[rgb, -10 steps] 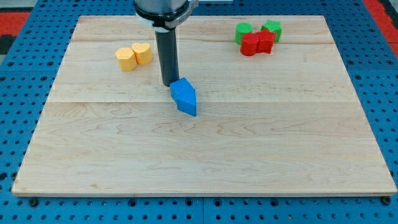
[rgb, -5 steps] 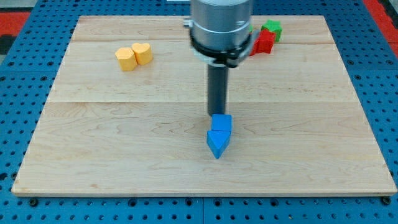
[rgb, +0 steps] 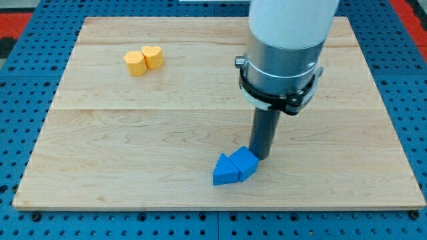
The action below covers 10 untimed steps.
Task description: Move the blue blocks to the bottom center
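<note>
Two blue blocks lie together near the view's bottom centre of the wooden board (rgb: 100, 153): a blue triangular block (rgb: 225, 171) on the left and a blue cube (rgb: 245, 162) touching it on its right. My tip (rgb: 261, 157) stands at the cube's upper right edge, touching it. The rod rises from there into the large grey and white arm body (rgb: 280, 60).
Two yellow blocks (rgb: 143, 60) sit side by side at the board's upper left. The arm body hides the board's upper right area, where red and green blocks were seen before. Blue pegboard (rgb: 20, 120) surrounds the board.
My tip has moved down and right across the board, pushing the blue blocks from the middle towards the bottom centre. The pair has turned and now points left. The arm now hides the red and green blocks.
</note>
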Available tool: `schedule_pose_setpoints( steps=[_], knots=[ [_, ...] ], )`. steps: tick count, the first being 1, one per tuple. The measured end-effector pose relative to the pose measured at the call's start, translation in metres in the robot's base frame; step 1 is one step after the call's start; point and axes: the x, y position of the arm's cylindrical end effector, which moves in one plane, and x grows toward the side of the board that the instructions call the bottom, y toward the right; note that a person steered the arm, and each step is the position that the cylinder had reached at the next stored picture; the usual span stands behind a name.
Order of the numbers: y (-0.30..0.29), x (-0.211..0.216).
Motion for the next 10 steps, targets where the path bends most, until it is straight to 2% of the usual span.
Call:
schedule_pose_setpoints(
  steps=[1, 2, 3, 4, 6, 7, 8, 10],
  knots=[
    [-0.023, 0.012],
    [-0.002, 0.030],
    [-0.020, 0.048],
    [-0.066, 0.048],
    [-0.067, 0.078],
    [-0.081, 0.067],
    [-0.122, 0.031],
    [-0.130, 0.031]
  ],
)
